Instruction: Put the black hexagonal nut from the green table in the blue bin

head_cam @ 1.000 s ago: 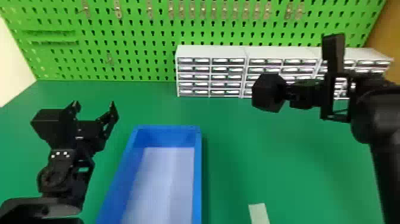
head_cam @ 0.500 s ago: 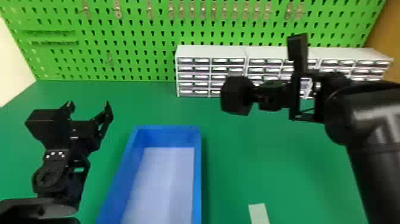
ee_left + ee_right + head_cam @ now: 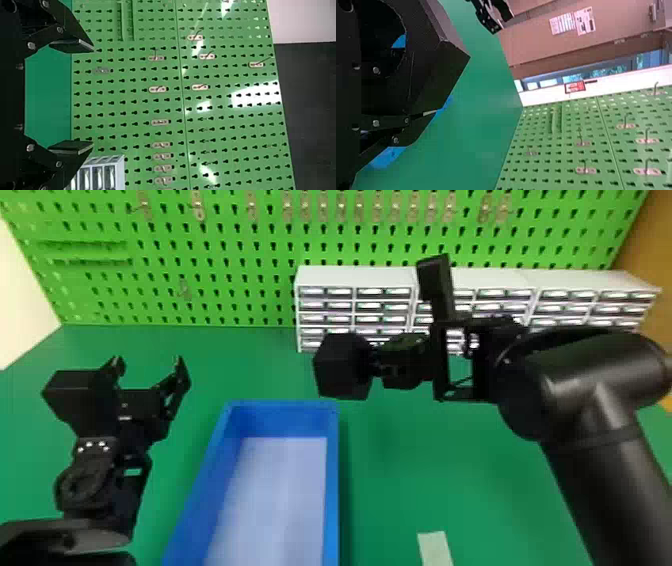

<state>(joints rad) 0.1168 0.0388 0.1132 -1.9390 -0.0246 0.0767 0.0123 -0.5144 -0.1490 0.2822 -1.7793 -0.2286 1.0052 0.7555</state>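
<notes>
So, left gripper: over the left of the table, beside the bin, fingers apart and empty. It has no part to play here, though if the nut's path swung too far left, the two grippers could knock.

Bin: blue, on the table, nothing in the part of it in view. Its walls are the main hazard: come in too low and the nut would strike the right or far one, shoving the bin or twisting the nut in its grip.

Nut: black and hexagonal, held up off the table, just beyond the bin's far right corner as the head view has it, so not over the opening. Let go from there, it would likely land on the table or clip the rim and roll off. The carry looks well along; what remains is to bring it left and nearer, then lower and release.

Right gripper: closed on the nut, gripping by the near side only, it seems, with most of the nut jutting out past the fingers. A bump or abrupt stop could make it turn or slip.

Drawers: white, behind the nut at the pegboard; a swing too far forward might catch them.

Strip: pale, on the table right of the bin.
</notes>
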